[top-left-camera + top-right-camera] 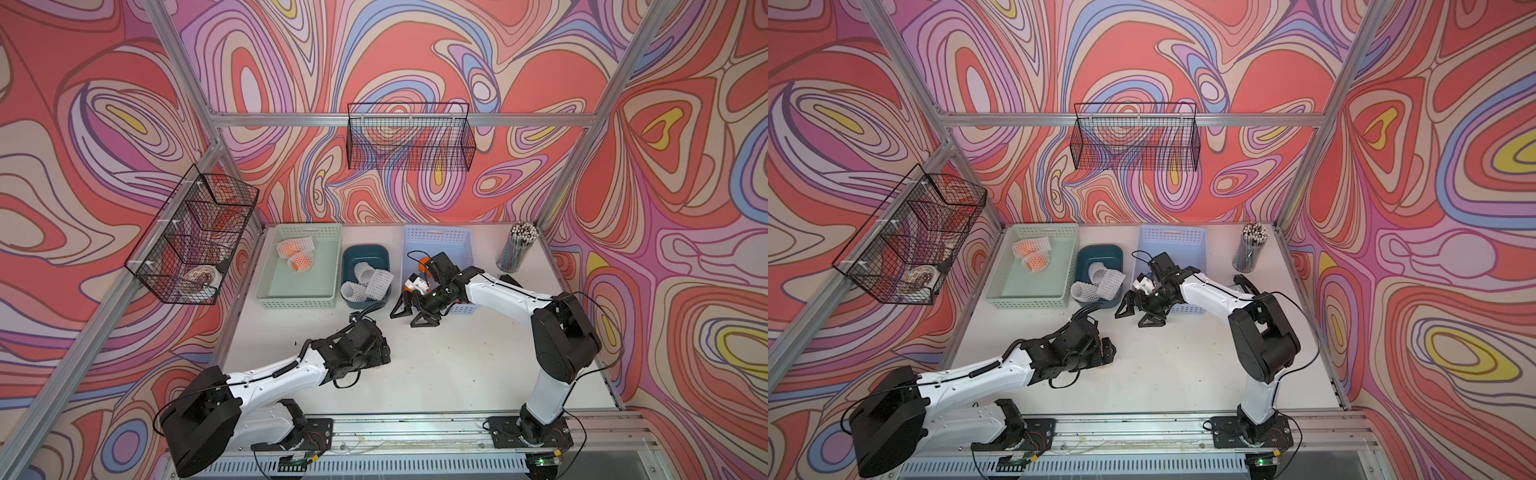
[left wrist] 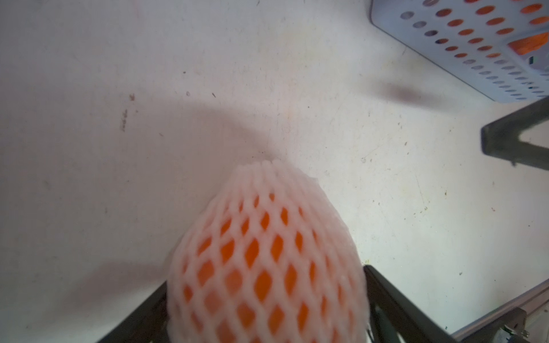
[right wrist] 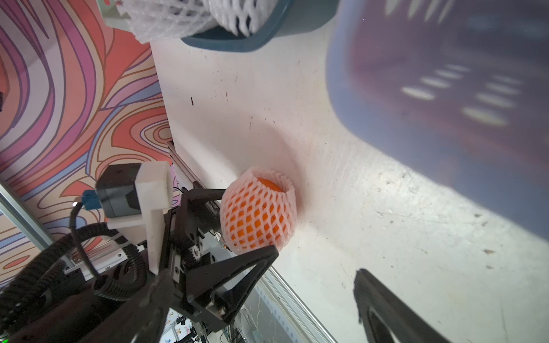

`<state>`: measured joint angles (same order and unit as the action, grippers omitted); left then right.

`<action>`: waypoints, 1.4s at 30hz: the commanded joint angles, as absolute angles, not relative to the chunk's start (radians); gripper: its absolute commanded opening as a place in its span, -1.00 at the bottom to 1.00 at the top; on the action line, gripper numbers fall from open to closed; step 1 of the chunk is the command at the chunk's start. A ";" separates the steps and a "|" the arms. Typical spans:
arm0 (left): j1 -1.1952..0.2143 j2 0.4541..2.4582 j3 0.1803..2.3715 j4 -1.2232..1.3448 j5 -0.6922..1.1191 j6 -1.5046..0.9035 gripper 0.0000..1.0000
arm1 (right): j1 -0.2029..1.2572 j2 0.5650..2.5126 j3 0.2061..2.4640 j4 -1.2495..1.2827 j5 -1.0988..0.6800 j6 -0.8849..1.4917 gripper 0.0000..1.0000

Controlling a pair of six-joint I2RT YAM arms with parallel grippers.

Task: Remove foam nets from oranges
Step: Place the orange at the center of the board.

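Well, the white table (image 1: 457, 374) is carrying three containers along its far edge. The green basket (image 1: 266, 296) is holding two netted oranges (image 1: 291, 249), the pale blue basket (image 1: 436, 231) is standing to its right, and between them the teal tub (image 1: 365, 248) is holding a few empty nets (image 1: 370, 284).

Nearer me, the left gripper (image 3: 246, 222) is reaching low over the open table. Its two black fingers (image 3: 261, 258) are sitting on opposite sides of one foam net (image 2: 267, 261), right up against the mesh. I cannot tell whether they are squeezing it or only lying beside it. The net's far end is resting on the table, and at the open end, turned away from the fingers, the bare orange (image 3: 267, 184) is peeking out.

The right gripper (image 1: 412, 315) is hanging just beside the blue basket's near left corner, its fingers spread wide with nothing between them, well apart from the net.

Some tiny print on the left gripper's body, just behind the net, is showing in the right wrist view, too small to read.
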<state>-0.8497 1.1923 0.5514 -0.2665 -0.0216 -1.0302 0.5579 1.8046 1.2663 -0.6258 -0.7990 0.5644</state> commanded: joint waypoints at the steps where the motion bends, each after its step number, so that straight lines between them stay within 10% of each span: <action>1: -0.838 1.161 0.576 -0.314 0.027 -1.091 0.83 | 0.565 1.783 1.239 -0.643 -0.776 0.537 0.94; 25: -0.730 1.065 0.589 -0.434 0.156 -1.220 0.72 | 0.575 1.467 0.913 -0.493 -0.715 0.365 0.82; 42: -0.663 0.913 0.561 -0.551 0.142 -1.219 0.47 | 0.901 1.557 0.918 -0.309 -0.487 0.258 0.70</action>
<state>-0.6781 0.9287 0.5667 -0.4854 0.1570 -1.2091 0.8764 1.5372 0.8879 -0.3546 -0.5579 0.2970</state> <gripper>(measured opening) 0.751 0.856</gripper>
